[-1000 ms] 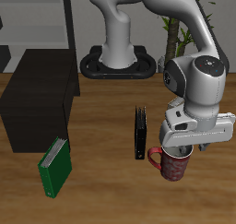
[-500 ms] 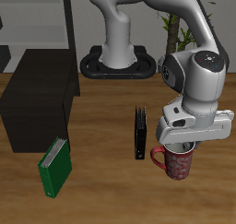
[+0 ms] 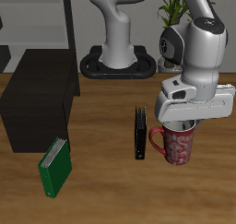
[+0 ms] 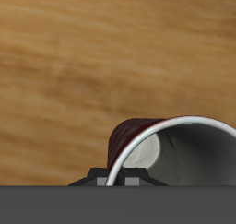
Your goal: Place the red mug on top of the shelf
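Red mug (image 3: pixel 179 145): exterior view, stout, speckled pale pattern, upright, loop handle toward the black book. It hangs under the gripper (image 3: pixel 183 126), which comes down onto its rim from above; the fingertips are hidden behind the gripper body and the mug's rim, so their spacing cannot be read directly. The mug's base appears clear of the wooden table (image 3: pixel 101 186), which suggests the pincer is clamped on the rim.

Shelf (image 3: pixel 41 94): low, wide, matte black box, well apart from the mug, across the table from it and slightly farther back. Its top is bare.

Black book (image 3: pixel 140 133): standing on edge, just beside the mug's handle, between mug and shelf. Green book (image 3: pixel 54 166): standing tilted at the shelf's front corner, touching or nearly touching it. Tall grey rack (image 3: pixel 37 16) and a potted plant (image 3: pixel 172 8) stand at the back.

Wrist view: red mug (image 4: pixel 134 137) seen close from above, grey rim (image 4: pixel 175 126) arcing across, pale inner wall visible. Wood grain of the table (image 4: pixel 92 62) fills the rest. A dark gripper part crosses the frame's edge; the fingertips show at the bottom centre, on either side of the mug's rim.
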